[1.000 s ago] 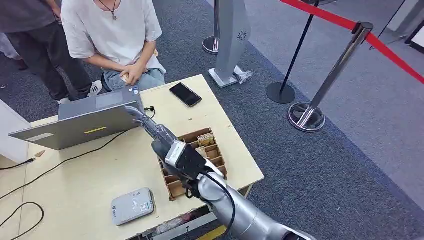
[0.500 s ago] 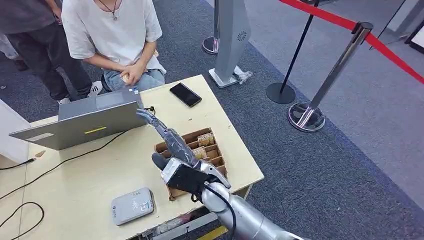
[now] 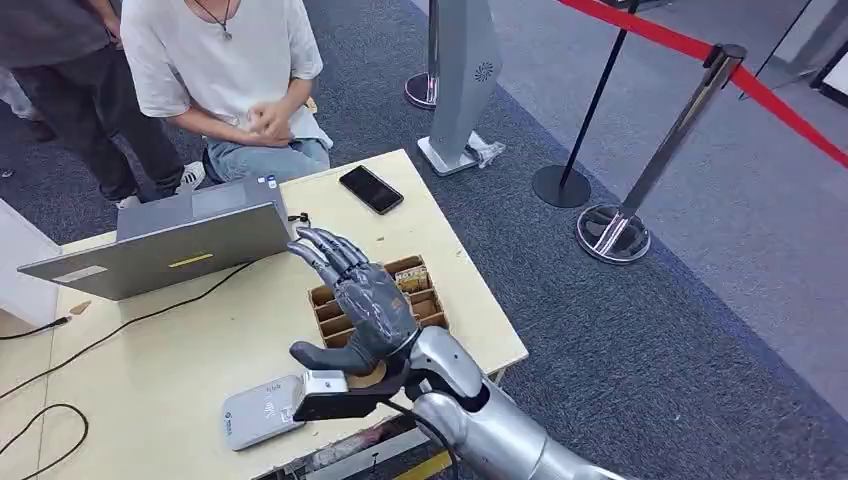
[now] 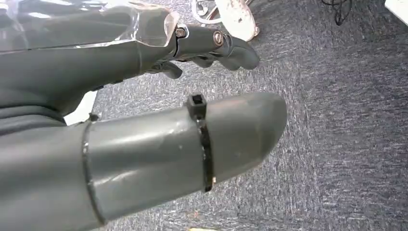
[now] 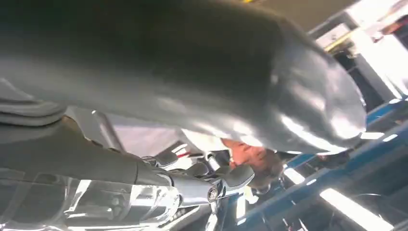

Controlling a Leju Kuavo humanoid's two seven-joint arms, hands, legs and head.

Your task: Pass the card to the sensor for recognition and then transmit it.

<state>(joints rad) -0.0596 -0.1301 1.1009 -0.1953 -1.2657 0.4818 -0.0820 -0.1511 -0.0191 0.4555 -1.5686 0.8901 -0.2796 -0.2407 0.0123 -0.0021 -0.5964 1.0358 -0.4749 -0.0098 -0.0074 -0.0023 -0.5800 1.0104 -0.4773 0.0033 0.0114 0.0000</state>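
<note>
While we look down from the head view, we note:
Table: a pale wooden top (image 3: 140,370) on dark grey carpet (image 3: 650,330).
Right hand (image 3: 355,305): raised above the table, fingers spread, holding nothing.
Left hand (image 4: 144,96): over carpet, fingers loosely apart, holding nothing.
Cards (image 3: 410,277): upright in the far right slots of the brown tray (image 3: 335,322).
Sensor (image 3: 262,411): grey box at the near edge.
Room: laptop (image 3: 160,245) far left, phone (image 3: 371,189) far right, seated person (image 3: 230,70) beyond, red rope barrier (image 3: 700,55) to the right.
</note>
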